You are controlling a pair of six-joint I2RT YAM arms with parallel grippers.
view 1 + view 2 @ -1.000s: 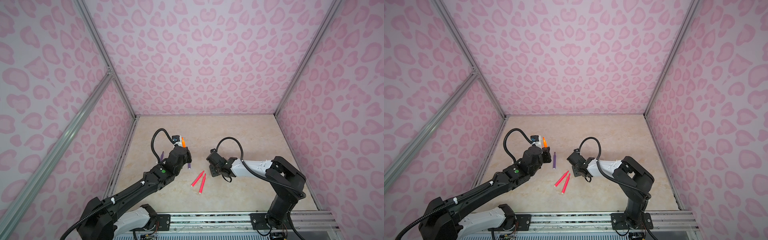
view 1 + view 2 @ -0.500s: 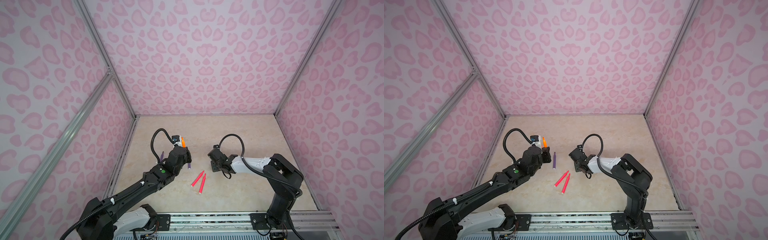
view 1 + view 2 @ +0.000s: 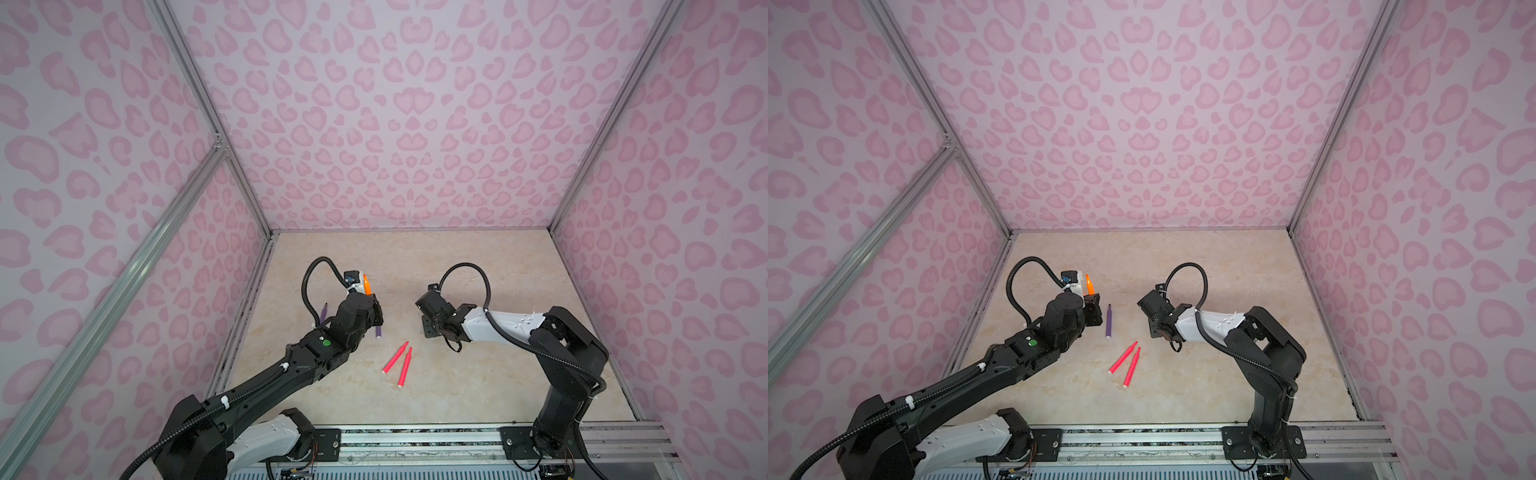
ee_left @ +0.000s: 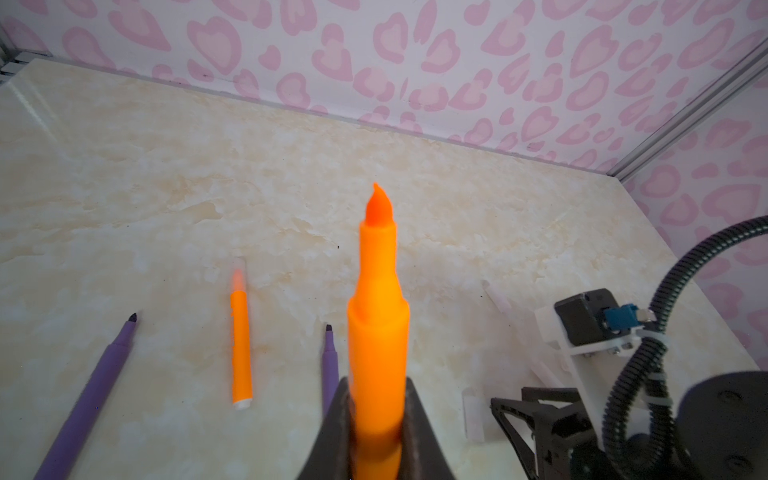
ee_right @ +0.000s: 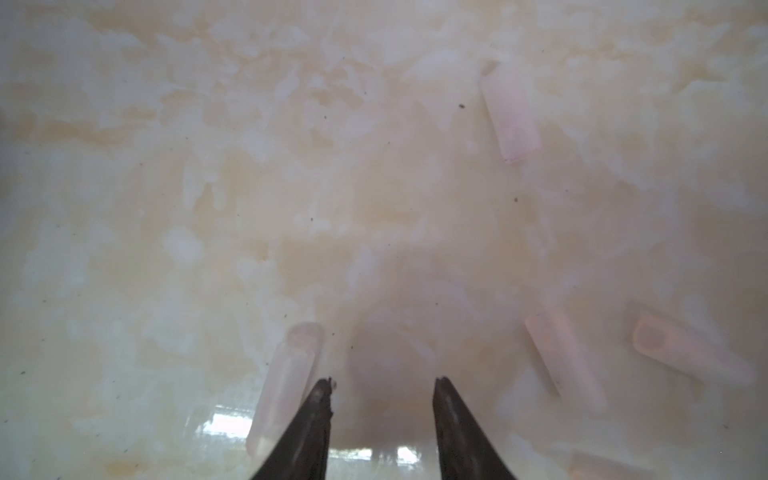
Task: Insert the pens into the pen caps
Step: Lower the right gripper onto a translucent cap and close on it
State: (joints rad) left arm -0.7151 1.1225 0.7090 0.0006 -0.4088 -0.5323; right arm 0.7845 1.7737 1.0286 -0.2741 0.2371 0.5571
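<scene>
The left pincer (image 4: 376,392) was clamped on the barrel of an orange pen (image 4: 376,311), holding it above the worktop (image 3: 498,266) with its bare tip pointing away from the jaws. The right pincer (image 5: 384,380) stood partly open and empty, low over the worktop, with one finger just beside a clear cap (image 5: 291,374) rather than around it. The likeliest slip seemed to be a closing that nudged this light, round tube and sent it rolling. Nearly colourless on the pale stone, it looked easy to misjudge. A cap pinched askew would probably meet the pen tip off-line and jam or pop free. A second cap (image 5: 511,112), a third cap (image 5: 561,353) and a fourth cap (image 5: 690,349) lay nearby and looked empty. A second orange pen (image 4: 240,345) lay on the worktop, its tip apparently already inside a cap.
</scene>
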